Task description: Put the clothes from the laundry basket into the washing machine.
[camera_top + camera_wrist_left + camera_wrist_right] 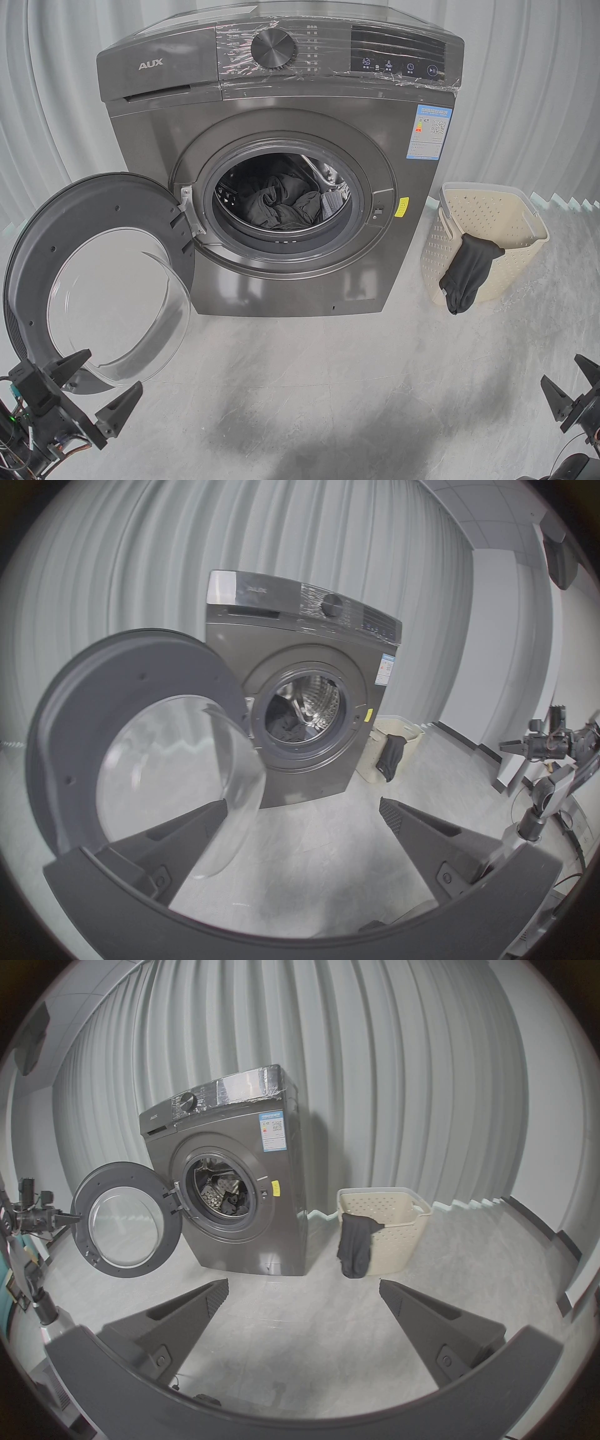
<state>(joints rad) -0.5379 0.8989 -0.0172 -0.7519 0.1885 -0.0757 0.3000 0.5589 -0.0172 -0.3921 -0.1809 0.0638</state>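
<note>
In the head view you see dark clothes (278,201) lying in the washing machine (281,294) drum. One dark garment (469,272) hangs over the laundry basket (494,215) rim. In the left wrist view, your left gripper (301,805) is spread and grasps nothing. In the right wrist view, the right gripper (302,1283) is the same.

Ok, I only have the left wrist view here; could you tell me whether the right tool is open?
Observer: Yes, the right tool is open and holds nothing.
Operator: Thank you. Is anything left inside the laundry basket?
Observer: The head view looks down into the laundry basket: the inner walls it shows are bare, and one dark garment hangs over the rim.
</note>
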